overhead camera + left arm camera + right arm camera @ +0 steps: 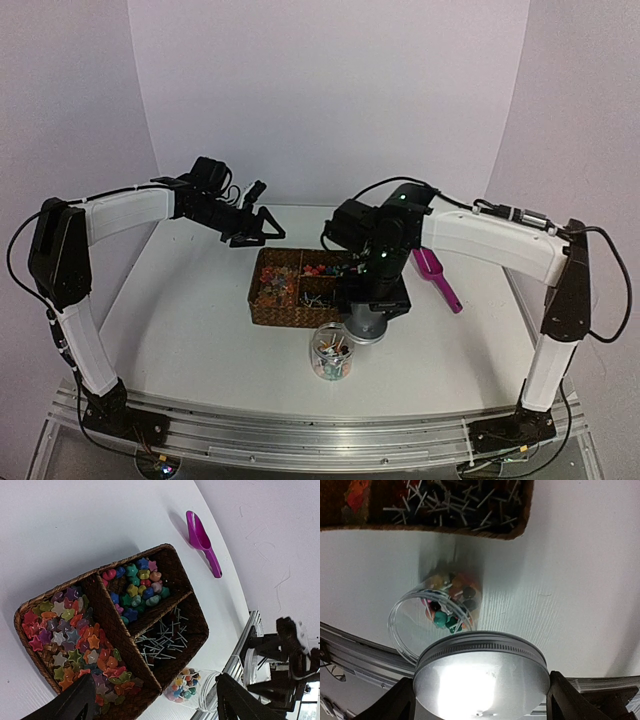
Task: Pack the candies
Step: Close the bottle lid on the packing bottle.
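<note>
A clear glass jar (331, 352) stands open-topped in front of the basket, part filled with the candies (451, 607), small mixed-colour sweets (186, 686). My right gripper (371, 312) hangs just behind and to the right of the jar, shut on a round silver metal lid (480, 680). The lid spans the whole gap between both fingers (395, 705), and its near edge overlaps the jar's rim (400, 615). My left gripper (265, 228) is open and empty, held high above the basket's far left corner, its dark fingers (70, 702) framing basket and jar.
The brown wicker basket (254, 300) has three compartments: coloured star pieces (65, 635), rounded coloured pieces (137, 587) and thin sticks (162, 635). A magenta scoop (437, 277) lies on the table to the basket's right. The aluminium rail (320, 425) runs along the near edge.
</note>
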### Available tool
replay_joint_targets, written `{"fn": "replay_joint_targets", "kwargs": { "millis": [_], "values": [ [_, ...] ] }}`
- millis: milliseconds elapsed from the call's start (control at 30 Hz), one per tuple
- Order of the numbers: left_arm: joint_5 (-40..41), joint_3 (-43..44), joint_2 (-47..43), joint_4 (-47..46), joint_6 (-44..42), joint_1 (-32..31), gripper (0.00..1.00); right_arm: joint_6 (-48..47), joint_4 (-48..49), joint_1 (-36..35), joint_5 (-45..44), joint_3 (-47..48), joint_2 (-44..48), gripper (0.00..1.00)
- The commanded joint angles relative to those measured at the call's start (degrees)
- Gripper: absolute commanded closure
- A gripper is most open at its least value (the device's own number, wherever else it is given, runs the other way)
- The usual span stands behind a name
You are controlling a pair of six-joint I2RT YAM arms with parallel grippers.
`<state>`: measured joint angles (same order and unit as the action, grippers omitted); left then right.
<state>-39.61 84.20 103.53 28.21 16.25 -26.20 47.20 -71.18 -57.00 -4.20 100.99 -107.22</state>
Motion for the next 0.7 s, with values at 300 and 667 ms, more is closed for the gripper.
{"fn": "replay_joint_targets", "kwargs": {
  "millis": [300,667],
  "values": [
    [-1.2,-0.2,-1.2,0.0,-0.9,0.3,0.18,1.9,-7.2,-3.4,2.1,15.6,-10.9,0.39],
    [-1.1,-0.2,-0.8,0.0,-0.7,0.3,0.18,0.8,-7.2,-3.7,2.7,18.7,-15.5,0.4]
  ]
}}
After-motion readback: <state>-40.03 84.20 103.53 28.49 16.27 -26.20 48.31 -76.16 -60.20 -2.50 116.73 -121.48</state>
